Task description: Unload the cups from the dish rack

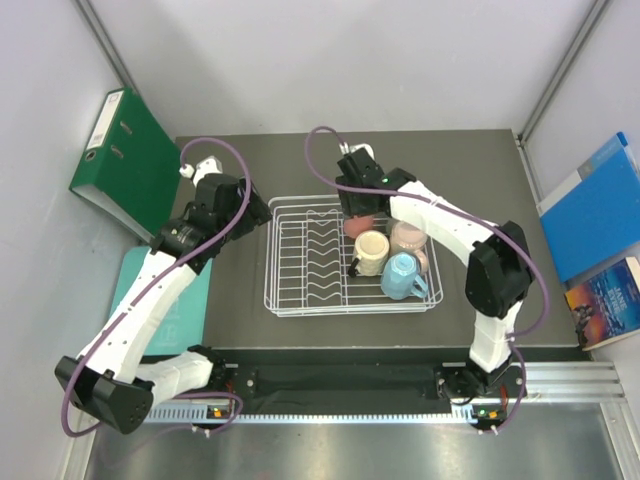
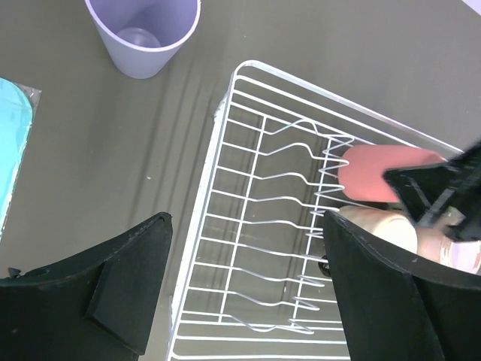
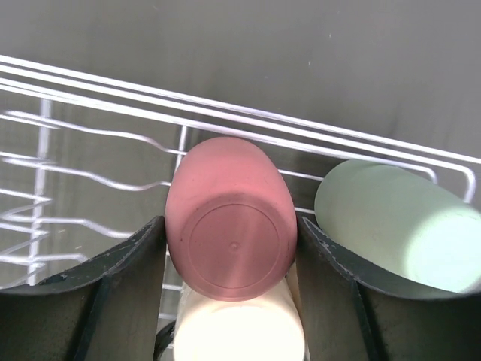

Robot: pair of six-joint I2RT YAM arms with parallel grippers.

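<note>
No lettering can be read anywhere. The cover print on the dark book [image 1: 610, 298] off the bench's right edge is too small and blurred, and the green binder [image 1: 125, 160] and blue folder [image 1: 592, 205] show nothing legible.

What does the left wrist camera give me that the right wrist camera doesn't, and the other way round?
Left wrist only: the lavender cup upright on the table outside the dish rack, a teal mat and the open left gripper. Right wrist only: the mint cup lying in the rack, and the right gripper closed on the pink cup at its sides. Both: pink cup, cream cup, rack wires.
</note>
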